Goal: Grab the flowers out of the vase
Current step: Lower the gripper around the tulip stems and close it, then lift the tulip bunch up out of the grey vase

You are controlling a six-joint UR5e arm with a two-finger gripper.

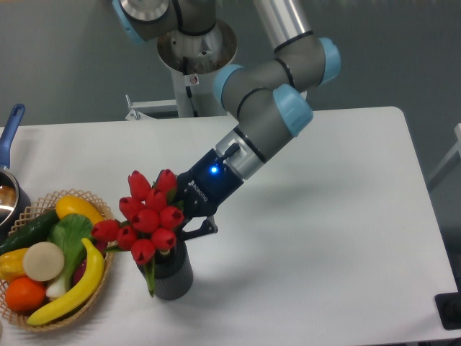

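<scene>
The flowers (148, 216), a tight bunch of red tulip buds with green stems and a leaf, stand in the vase (173, 277), a short dark grey ribbed pot near the table's front. My gripper (181, 231) comes in from the upper right and sits right against the bunch, just above the vase's rim. One dark finger (204, 228) shows beside the stems. The other finger and the fingertips are hidden behind the buds, so I cannot tell whether the jaws are closed on the stems.
A wicker basket (79, 194) with banana, cucumber, orange and other produce stands just left of the vase, its edge below the bunch's left buds. A pot with a blue handle (11, 126) is at the far left edge. The table's front edge runs close below the vase.
</scene>
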